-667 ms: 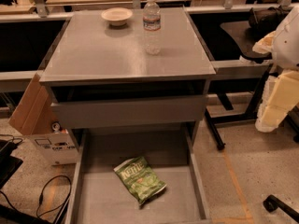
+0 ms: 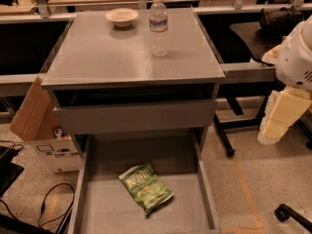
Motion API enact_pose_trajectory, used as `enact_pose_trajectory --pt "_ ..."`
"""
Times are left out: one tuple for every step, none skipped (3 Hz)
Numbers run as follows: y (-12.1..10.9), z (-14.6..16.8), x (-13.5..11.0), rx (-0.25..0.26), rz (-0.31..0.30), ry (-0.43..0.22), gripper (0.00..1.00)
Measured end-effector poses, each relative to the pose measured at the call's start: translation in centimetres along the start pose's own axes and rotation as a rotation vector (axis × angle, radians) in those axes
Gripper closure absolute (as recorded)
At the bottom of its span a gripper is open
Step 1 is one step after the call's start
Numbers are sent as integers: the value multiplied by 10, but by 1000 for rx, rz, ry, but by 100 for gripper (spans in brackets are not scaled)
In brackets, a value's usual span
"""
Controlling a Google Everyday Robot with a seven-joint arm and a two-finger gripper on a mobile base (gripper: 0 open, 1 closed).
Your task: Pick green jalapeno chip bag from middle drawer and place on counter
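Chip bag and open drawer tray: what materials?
Small crinkly green chip bag: glossy plastic film, likely; creases catch light. Wide grey drawer tray: sheet metal, apparently; matte, thin walls. Cream tool hangs right of the grey cabinet.

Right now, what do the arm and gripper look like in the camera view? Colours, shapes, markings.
Arm: rounded, glossy white shell with a few small dark slot marks near its lower edge. Gripper, at the right edge of the view, beside and below the counter: pale cream, blocky, stepped segments. No lettering that I can make out on either.

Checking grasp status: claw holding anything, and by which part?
Nothing. Claw hangs right of the grey cabinet; crinkly green chip bag lies in the grey metal drawer.
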State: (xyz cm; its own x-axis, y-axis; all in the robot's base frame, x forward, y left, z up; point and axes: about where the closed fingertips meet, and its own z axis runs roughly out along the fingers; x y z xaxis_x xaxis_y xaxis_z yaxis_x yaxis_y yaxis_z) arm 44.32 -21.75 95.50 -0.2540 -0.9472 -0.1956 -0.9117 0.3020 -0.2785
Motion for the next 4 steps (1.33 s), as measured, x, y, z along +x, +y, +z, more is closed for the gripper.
enact_pose_trajectory --pt "14 44 11 35 -8 21 0" --pt "35 111 33 30 10 29 0" --pt "47 175 48 39 59 14 0" --pt "35 240 43 91 132 -84 0"
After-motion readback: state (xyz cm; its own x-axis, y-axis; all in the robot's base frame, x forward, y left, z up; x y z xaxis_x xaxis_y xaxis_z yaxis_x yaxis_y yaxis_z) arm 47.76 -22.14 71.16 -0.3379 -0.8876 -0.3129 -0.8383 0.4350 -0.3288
